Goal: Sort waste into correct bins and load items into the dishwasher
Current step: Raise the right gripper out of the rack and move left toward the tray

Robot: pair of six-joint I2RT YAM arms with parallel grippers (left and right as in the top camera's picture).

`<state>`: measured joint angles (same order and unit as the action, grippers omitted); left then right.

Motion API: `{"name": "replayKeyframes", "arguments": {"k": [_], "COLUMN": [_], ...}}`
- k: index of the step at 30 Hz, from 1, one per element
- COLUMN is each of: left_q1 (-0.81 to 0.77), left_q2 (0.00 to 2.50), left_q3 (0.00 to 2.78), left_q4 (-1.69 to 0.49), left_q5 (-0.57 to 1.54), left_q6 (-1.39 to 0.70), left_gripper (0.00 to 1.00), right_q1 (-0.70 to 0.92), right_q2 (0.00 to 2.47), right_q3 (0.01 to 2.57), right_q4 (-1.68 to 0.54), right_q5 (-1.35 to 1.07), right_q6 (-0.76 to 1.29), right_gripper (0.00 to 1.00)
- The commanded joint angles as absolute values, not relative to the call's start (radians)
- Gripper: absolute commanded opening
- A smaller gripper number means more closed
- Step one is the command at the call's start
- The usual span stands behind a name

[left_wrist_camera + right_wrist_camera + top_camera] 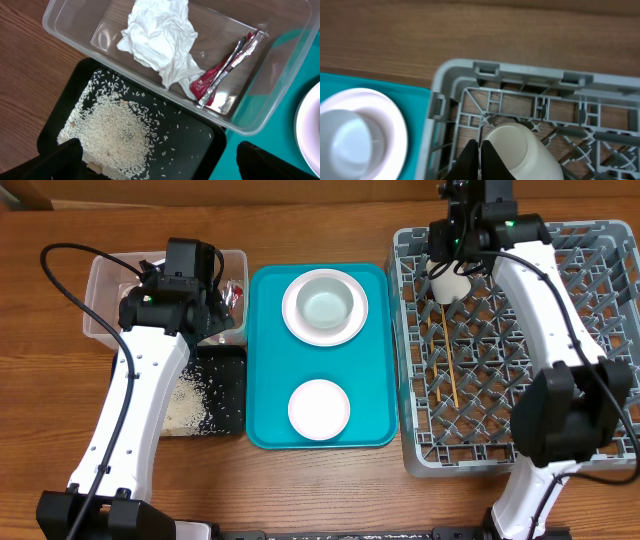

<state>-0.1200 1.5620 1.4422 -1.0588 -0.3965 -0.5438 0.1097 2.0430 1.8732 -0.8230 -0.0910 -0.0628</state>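
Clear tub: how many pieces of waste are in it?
2: a crumpled white tissue in the tub's middle, a red wrapper beside it toward the teal tray. Part of the tub is cropped.

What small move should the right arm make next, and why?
Probably lift the right fingers straight up out of the dish rack, then head toward the teal tray. They are shut beside the small cup, which already lies in the rack near the chopsticks, while the plate, the bowl on it and a smaller plate wait on the tray.
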Motion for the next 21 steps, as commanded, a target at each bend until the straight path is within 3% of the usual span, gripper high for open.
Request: {"name": "replayKeyframes", "arguments": {"k": [1,12,21], "left_q1": [-0.125,-0.125,-0.125], "left_q2": [1.558,1.558,1.558], "left_q3": [1.454,1.454,1.454], "left_q4": [-1.058,-1.058,-1.058], "left_q5": [-0.399,-0.399,-0.399], "left_q6": [-0.531,-0.531,-0.531], "left_gripper": [1.00,1.00,1.00], "right_q1": [0.104,0.088,0.071], "right_q2": [2.089,2.090,2.054], "right_q3": [1.869,1.869,1.916], "right_q4": [-0.821,-0.995,-1.127], "right_q5": [-0.052,0.131,0.095], "right_q6": [-0.044,-0.044,0.001], "right_gripper": [0.07,0.07,0.06]}}
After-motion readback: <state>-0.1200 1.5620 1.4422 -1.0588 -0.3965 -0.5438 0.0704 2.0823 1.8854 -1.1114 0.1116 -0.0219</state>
